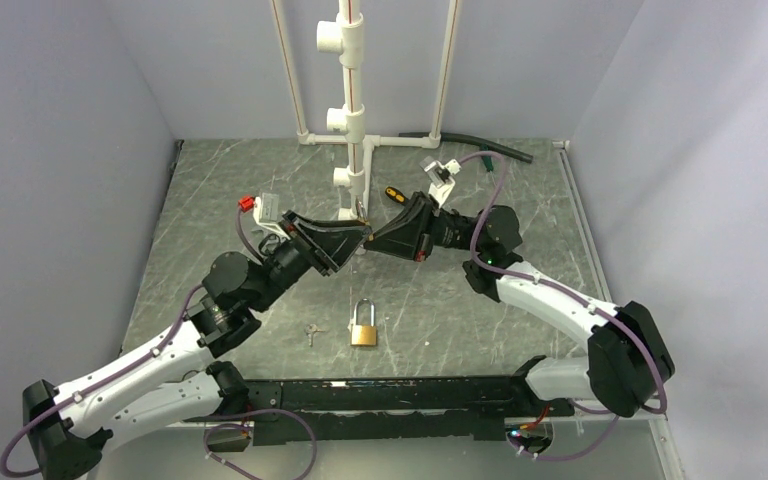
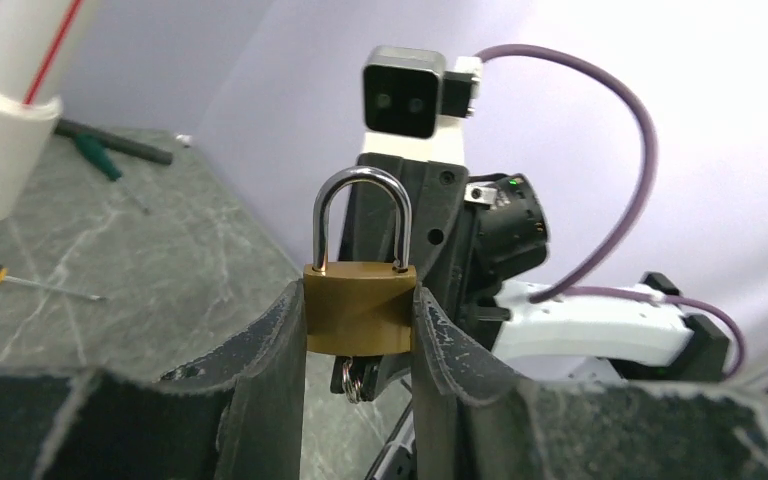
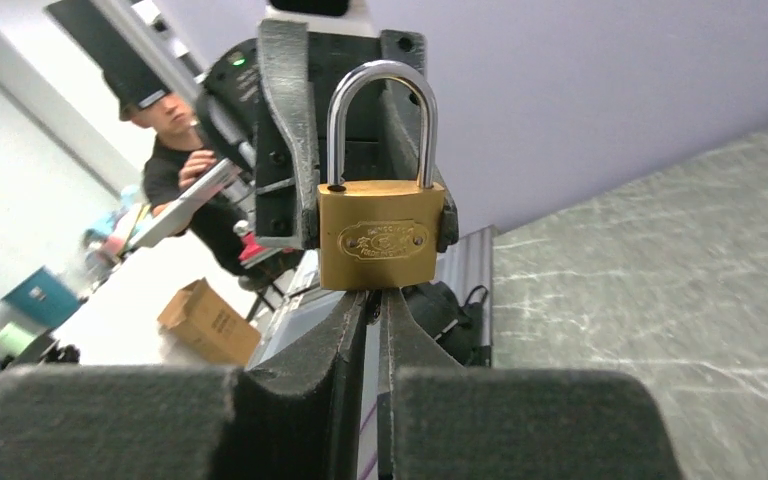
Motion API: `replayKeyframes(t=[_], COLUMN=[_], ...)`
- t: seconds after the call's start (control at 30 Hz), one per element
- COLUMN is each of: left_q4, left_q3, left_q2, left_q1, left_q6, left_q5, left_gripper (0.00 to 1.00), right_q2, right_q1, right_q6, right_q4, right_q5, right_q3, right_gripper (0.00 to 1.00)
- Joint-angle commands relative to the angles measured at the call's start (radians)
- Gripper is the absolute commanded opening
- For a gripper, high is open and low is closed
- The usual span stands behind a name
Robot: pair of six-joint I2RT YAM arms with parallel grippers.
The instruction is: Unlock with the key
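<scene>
My left gripper (image 2: 358, 300) is shut on the sides of a small brass padlock (image 2: 360, 310), holding it upright in the air with its steel shackle (image 2: 362, 215) closed. From the opposite side my right gripper (image 3: 373, 296) meets the padlock's (image 3: 380, 235) underside, fingers pinched together. A silver ring (image 2: 358, 382) shows between those fingertips just below the lock body. The key's blade is hidden there. In the top view both grippers (image 1: 358, 243) (image 1: 370, 243) meet tip to tip above mid-table, in front of the white pipe.
A larger brass padlock (image 1: 364, 326) lies on the table near the front, with a small silver metal piece (image 1: 311, 333) to its left. A white pipe frame (image 1: 352, 110), a black-and-orange screwdriver (image 1: 396, 195) and a black hose (image 1: 475, 146) lie behind the grippers.
</scene>
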Motion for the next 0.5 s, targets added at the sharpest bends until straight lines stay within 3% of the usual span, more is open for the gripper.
replayKeyframes(t=[0.0,0.27,0.4,0.47], left_q4=[0.052,-0.034,-0.082,-0.121], left_q3=[0.013,0.046,0.057,0.073], left_q2=[0.014,-0.032,-0.041,-0.043], left_q1=[-0.015,-0.013,-0.015,-0.014], left_q6=[0.038,0.095,0.116,0.130], left_q5=[0.219,0.257,0.230,0.213], left_gripper=[0.00,0.00,0.00,0.00], right_q2=[0.037,0.059,0.023,-0.015], right_q1=[0.018,0.015,0.015,0.015], right_q6=[0.164,0.209,0.069,-0.060], right_q4=[0.327,0.364,0.166,-0.028], right_q5=[-0.102,-0.145,-0.138,-0.120], right_q3=[0.082,0.119,0.127,0.123], right_gripper=[0.00,0.00,0.01,0.14])
